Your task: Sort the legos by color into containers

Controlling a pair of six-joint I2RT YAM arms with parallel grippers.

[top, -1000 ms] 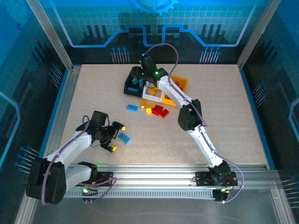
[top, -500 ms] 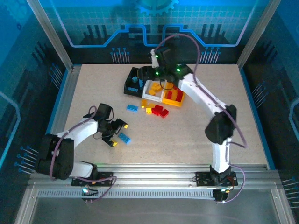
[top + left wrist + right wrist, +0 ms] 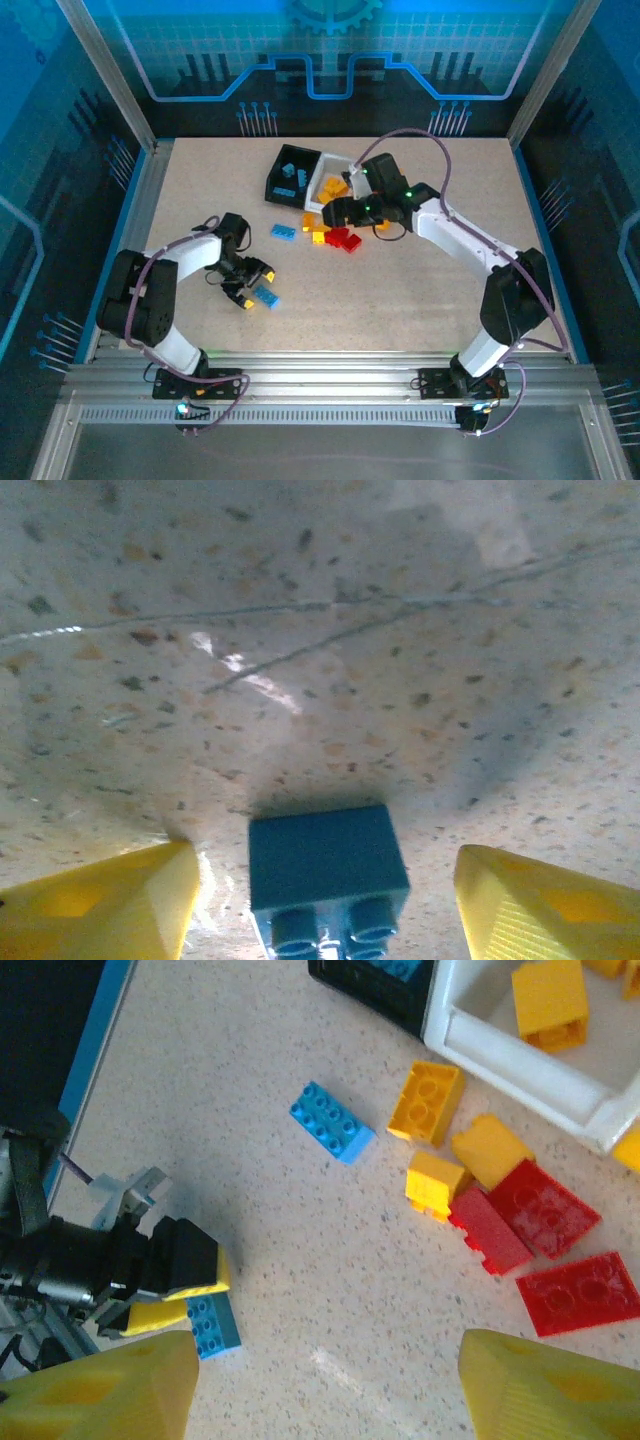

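Note:
A blue lego [image 3: 328, 875] lies studs-up on the table between my left gripper's [image 3: 325, 910] yellow fingers [image 3: 100, 905], with a gap on each side; the jaws are open. From above, that left gripper [image 3: 255, 287] straddles the blue lego [image 3: 267, 297] at the near left. My right gripper [image 3: 335, 212] hovers open and empty over a loose pile: a blue lego [image 3: 332, 1122], yellow legos [image 3: 427, 1102] and red legos [image 3: 543, 1207]. The black container [image 3: 290, 175] holds blue legos. The white container [image 3: 318, 188] holds yellow ones. My right arm hides the orange-yellow container.
The containers stand at the back middle of the table. Another blue lego [image 3: 283, 232] lies left of the pile. Metal frame posts and blue walls ring the table [image 3: 450, 290]; its right half is bare.
My left gripper has come down around the blue lego and its jaws have narrowed. My right arm has swung back from over the containers to above the loose pile.

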